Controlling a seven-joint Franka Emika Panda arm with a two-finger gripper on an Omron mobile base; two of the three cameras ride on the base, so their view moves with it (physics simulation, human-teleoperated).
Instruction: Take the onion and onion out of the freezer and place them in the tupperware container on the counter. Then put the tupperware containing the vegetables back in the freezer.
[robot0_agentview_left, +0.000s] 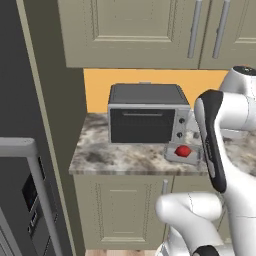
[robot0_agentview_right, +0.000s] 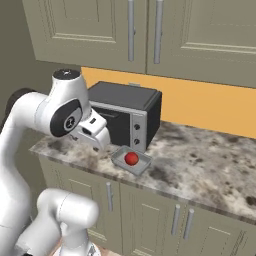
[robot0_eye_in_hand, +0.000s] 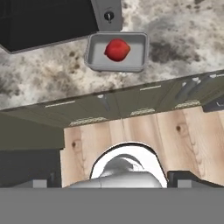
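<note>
One red onion (robot0_eye_in_hand: 117, 49) in the grey tupperware container (robot0_eye_in_hand: 94, 57) near the front edge of the surface (robot0_eye_in_hand: 43, 78), by the toaster oven (robot0_agentview_left: 146, 115), waiting for the other; pincer jaws wide apart, empty.

One grey box (robot0_eye_in_hand: 117, 51) on table (robot0_agentview_right: 200, 155). One red onion (robot0_eye_in_hand: 117, 50) inside box (bright red, round). One toaster oven (robot0_agentview_left: 148, 114) behind box, two round knobs on its front. One big dark freezer (robot0_agentview_left: 22, 150) at left, one long grey bar handle (robot0_agentview_left: 37, 190). Upper cabinet doors: two in left base view. Lower cabinet handles: three in right base view.
</note>
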